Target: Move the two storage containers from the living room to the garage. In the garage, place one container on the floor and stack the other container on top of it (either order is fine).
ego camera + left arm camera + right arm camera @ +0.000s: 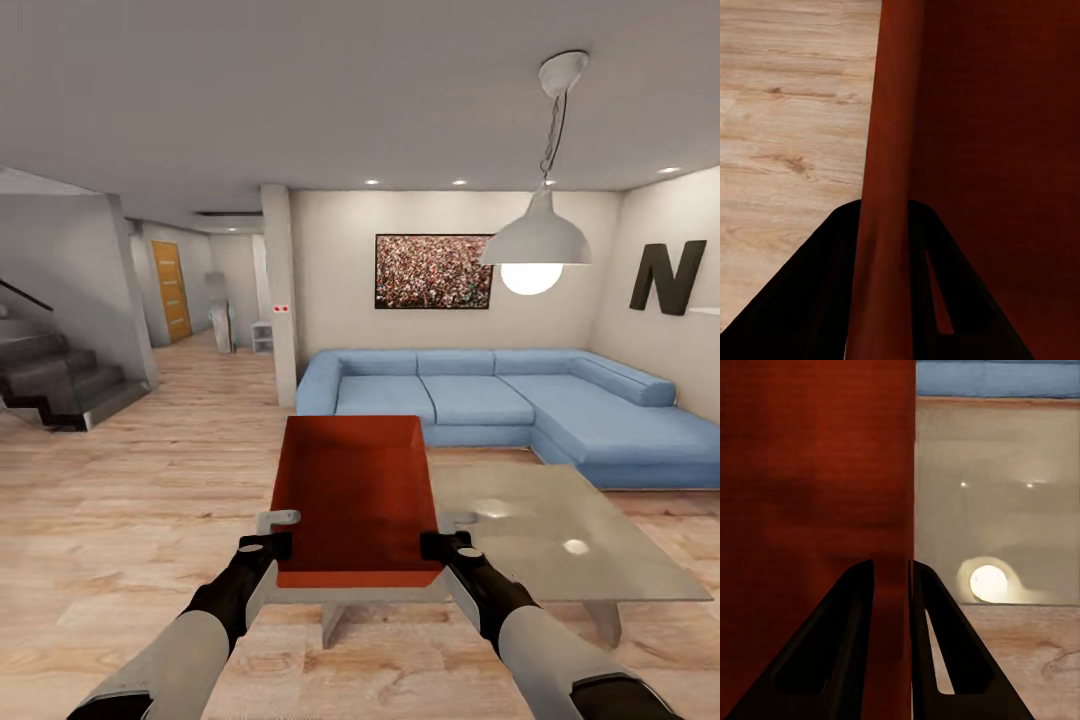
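You are in the living room, wood-plank floor (pixel 130 520) under you, blue sofa (pixel 520 400) across the middle right of the frame, pendant lamp (pixel 535 235) at upper right.

One storage container (pixel 355 500) sits at centre, lower half of the head view, carried between both arms. It is lidless, open side up, and nothing shows inside it.

Left hand (pixel 268 547): closed narrow on the container's left wall near the front corner. In the left wrist view the wall (pixel 881 225) runs between the two dark fingers (pixel 817 300).

Right hand (pixel 442 545): likewise pinching the right wall. In the right wrist view the red wall (pixel 894 585) stands between the fingers (pixel 945 652), one inside, one outside.

The glass desk (pixel 560 540) lies at lower right, just beside and partly behind the container. Whether the container is clear of it or resting on its edge you cannot tell from these views.

Progress, as a judgement: early. One container is in grip but not out of the living room. The second container is not located here. Left to do: carry this one to the garage, set it on the concrete, fetch the other, stack it. The hallway (pixel 190 330) at middle left looks like a likely exit.
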Tool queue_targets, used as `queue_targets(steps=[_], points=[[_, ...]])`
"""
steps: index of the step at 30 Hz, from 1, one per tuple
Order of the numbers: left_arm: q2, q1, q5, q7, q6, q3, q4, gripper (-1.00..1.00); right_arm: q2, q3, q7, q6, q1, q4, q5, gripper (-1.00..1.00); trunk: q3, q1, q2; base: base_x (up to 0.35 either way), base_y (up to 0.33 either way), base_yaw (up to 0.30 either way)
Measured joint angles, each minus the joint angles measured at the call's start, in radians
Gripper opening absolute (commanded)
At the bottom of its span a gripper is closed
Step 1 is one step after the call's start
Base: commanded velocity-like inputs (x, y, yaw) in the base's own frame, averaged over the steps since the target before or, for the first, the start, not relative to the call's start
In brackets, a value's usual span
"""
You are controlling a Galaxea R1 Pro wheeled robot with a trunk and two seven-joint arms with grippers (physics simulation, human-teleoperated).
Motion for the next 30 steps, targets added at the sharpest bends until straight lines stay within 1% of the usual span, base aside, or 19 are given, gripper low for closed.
queue_targets(steps=[7, 8, 13, 30], points=[[-0.003, 0.0, 0.005, 0.008, -0.001, -0.005, 0.002, -1.0, -0.004, 0.006, 0.0, 0.0, 0.0, 0.0, -0.006, -1.0, 0.0, 0.0, 0.0, 0.0, 0.0, 0.3], [-0.006, 0.0, 0.017, 0.021, -0.003, -0.016, 0.007, -1.0, -0.008, 0.015, 0.001, 0.001, 0.0, 0.001, -0.014, -1.0, 0.0, 0.0, 0.0, 0.0, 0.0, 0.3], [-0.007, 0.0, 0.012, 0.017, -0.002, -0.013, 0.006, -1.0, -0.009, 0.016, 0.001, 0.001, 0.0, 0.001, -0.013, -1.0, 0.0, 0.0, 0.0, 0.0, 0.0, 0.3], [-0.007, 0.0, 0.014, 0.017, -0.004, -0.014, 0.007, -1.0, -0.009, 0.017, 0.001, 0.001, 0.0, 0.001, -0.014, -1.0, 0.0, 0.0, 0.0, 0.0, 0.0, 0.3]])
